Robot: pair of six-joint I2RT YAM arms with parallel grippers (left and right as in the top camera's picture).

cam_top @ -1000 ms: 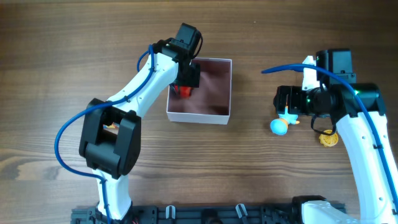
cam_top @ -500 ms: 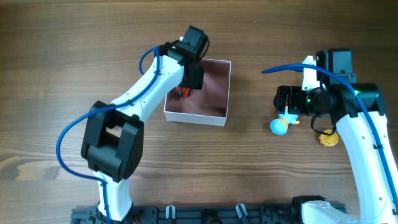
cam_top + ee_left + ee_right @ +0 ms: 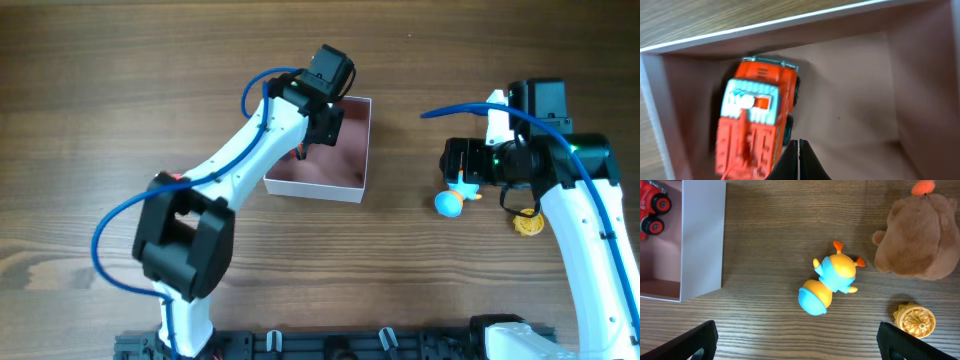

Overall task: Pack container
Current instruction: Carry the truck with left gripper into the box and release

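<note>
The left gripper hangs inside the container.
Thin white walls, dull pink floor. The tips are pinched together on nothing, just beside a glossy orange truck lying toward a corner, with open floor rightward. Well apart, the right gripper gapes wide and empty near a smooth blue-orange toy and a fuzzy brown plush.
</note>
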